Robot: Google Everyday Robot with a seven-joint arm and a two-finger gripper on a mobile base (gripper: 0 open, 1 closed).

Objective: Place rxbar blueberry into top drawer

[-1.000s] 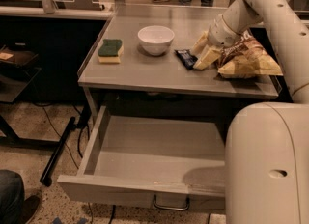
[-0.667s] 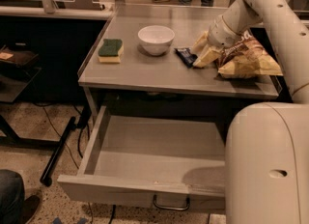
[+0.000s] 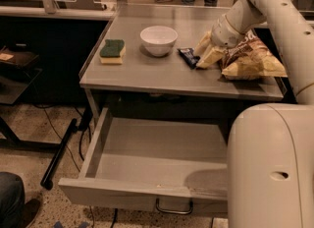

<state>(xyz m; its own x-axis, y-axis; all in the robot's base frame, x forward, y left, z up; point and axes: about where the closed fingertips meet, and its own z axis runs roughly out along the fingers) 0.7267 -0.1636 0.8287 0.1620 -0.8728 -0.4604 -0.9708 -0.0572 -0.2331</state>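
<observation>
One relation matters: rxbar (image 3: 188,57) lies just right of bowl (image 3: 158,39), long axis diagonal, far-left to near-right. Gripper (image 3: 205,55) is further right, beside the bar; grip state can't tell. Drawer (image 3: 122,197) open below bowl.

The robot's one white arm (image 3: 282,23) comes into view at the 1 o'clock corner. Its thick, rounded upper link bends there and also runs down the right edge toward 3 o'clock. From the bend, a shorter forearm slopes down and left to a rounded wrist (image 3: 228,28). The gripper (image 3: 205,52) sits just beyond the wrist, at about 1 o'clock from the centre of the view, pointing down toward 8 o'clock. A large, smooth white body housing (image 3: 270,168) fills the foreground at 4 to 5 o'clock.
</observation>
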